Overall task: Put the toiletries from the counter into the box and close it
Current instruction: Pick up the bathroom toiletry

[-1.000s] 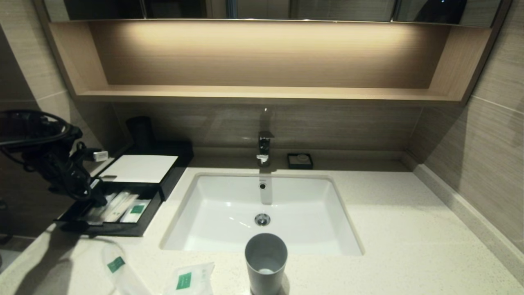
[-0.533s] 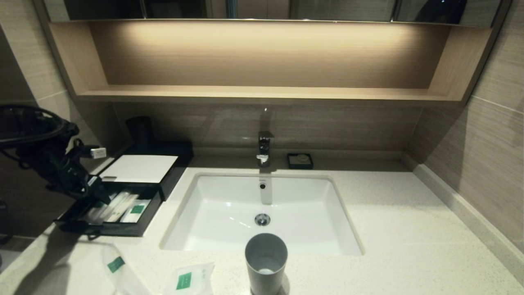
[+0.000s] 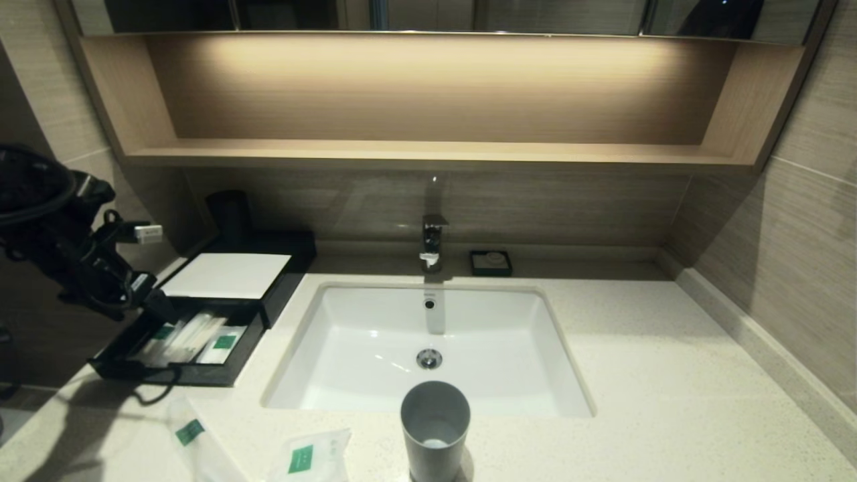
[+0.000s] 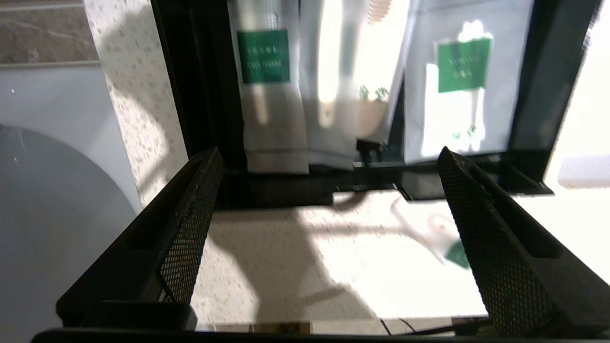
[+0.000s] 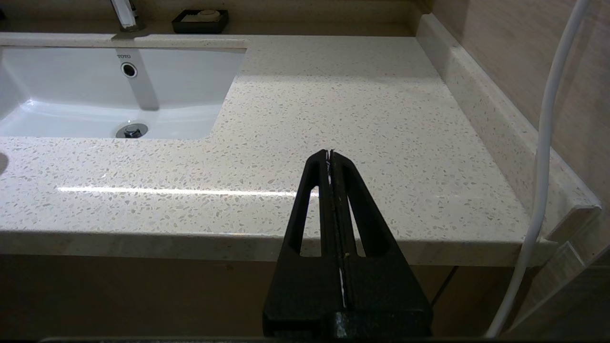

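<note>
A light wooden wall shelf [image 3: 428,150] ran across the wall, lit warmly from above. Grey-brown tiles [image 3: 797,254] lined the walls beside and beneath it.

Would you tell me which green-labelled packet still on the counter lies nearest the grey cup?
The squarish packet, just left of the cup; the other packet lies farther left.

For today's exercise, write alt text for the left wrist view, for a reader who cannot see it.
The open left gripper, holding nothing, hangs over the speckled counter just in front of the black box's pulled-out drawer. Translucent white packets with green labels lie side by side in the drawer.
</note>
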Available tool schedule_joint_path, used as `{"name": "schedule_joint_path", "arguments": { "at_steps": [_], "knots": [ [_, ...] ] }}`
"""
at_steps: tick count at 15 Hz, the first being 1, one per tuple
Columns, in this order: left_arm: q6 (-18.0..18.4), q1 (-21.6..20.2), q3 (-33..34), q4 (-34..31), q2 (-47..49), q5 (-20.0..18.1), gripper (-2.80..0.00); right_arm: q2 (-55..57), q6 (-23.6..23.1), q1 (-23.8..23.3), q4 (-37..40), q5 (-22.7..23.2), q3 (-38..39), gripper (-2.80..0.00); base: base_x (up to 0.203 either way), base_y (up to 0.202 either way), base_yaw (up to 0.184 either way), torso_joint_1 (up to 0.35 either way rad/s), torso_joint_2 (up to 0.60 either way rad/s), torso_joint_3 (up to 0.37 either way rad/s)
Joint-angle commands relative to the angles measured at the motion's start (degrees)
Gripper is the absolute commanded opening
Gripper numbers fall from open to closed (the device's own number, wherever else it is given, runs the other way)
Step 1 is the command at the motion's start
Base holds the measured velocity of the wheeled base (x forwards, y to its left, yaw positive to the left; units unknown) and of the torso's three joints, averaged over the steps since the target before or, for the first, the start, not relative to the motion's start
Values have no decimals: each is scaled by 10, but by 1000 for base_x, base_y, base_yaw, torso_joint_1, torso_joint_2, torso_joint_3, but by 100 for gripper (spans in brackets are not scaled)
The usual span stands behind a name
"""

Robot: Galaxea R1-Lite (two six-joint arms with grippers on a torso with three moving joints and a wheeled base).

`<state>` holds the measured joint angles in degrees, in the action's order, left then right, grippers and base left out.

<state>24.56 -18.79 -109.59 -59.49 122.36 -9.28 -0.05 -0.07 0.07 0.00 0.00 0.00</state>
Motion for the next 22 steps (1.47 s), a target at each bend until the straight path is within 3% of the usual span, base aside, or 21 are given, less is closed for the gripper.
{"name": "schedule_joint_path", "arguments": {
  "at_steps": [1,7,8,11,15,19,22],
  "knots": [
    [-1,0,0,-34,-41,-2,0,0,0,0,0,0,1,-280,0,0,0,0,0,0],
    [-58,1,61,-65,-135,-42,0,0,-1,0,0,0,1,-280,0,0,0,0,0,0],
    [-60,1,82,-64,-157,-54,-280,0,0,0,0,0,1,-280,0,0,0,0,0,0],
    [-63,0,149,-61,-229,-81,-280,0,-1,0,0,0,1,-280,0,0,0,0,0,0],
    [-91,8,265,-58,-286,-86,-280,0,0,0,0,0,1,-280,0,0,0,0,0,0],
    [-224,36,299,-58,-322,-98,-280,0,-1,0,0,0,1,-280,0,0,0,0,0,0],
    [-291,89,353,-58,-373,-102,-280,0,0,0,0,0,1,-280,0,0,0,0,0,0]
  ]
}}
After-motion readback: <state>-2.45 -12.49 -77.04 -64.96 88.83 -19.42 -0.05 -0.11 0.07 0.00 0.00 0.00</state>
